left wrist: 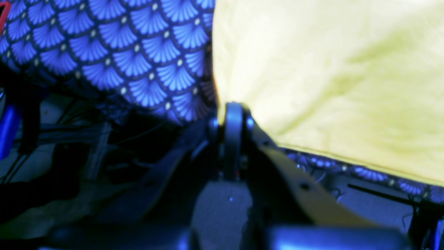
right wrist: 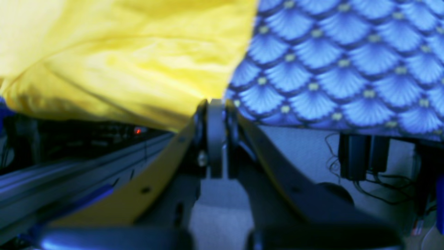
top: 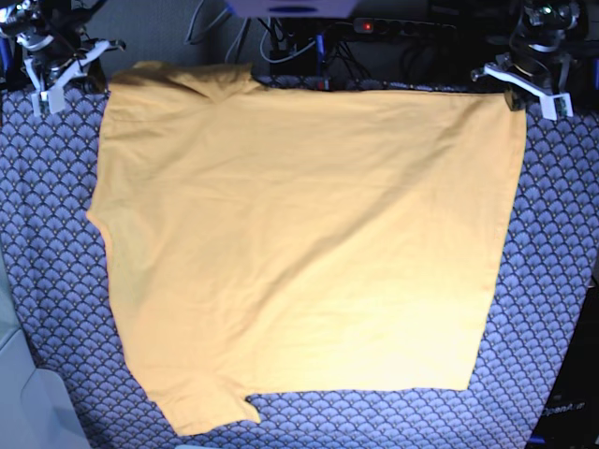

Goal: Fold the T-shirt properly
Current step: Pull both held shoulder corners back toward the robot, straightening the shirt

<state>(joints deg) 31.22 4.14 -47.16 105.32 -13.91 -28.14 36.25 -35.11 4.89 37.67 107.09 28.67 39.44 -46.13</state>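
Worktop (top: 552,281) draped in a blue-grey fan-patterned tablecloth (top: 56,281), cables and a power strip (top: 402,25) along the far edge at 12 o'clock. Spread nearly flat across the middle, the T-shirt (top: 299,243): yellow-orange, lying sideways, one sleeve at 7 o'clock, the other at 11 o'clock, straight hem running down the 3 o'clock side.

Left pincer (left wrist: 233,114) at the shirt's 1 o'clock corner in the base view; seen from its wrist camera, jaws drawn together with no gap showing, tips right at the fabric edge and apparently pinching that corner. Right pincer (right wrist: 215,107) at 11 o'clock by the upper sleeve, likewise closed down tight at the cloth's border, yellow fabric bunched just to one side. Actual grip hard to confirm through the blur, though fabric seems to run into the left tips only.

Probably the opening fold: only the 1 o'clock corner taken, nothing yet doubled over. Next move likely calls for taking the other far corner, then lifting both corners together, evenly, and carrying them toward 6 o'clock so the far edge lands on the near edge. Uneven height or speed would skew the crease; too little lift would drag the cloth and rumple the tablecloth beneath.
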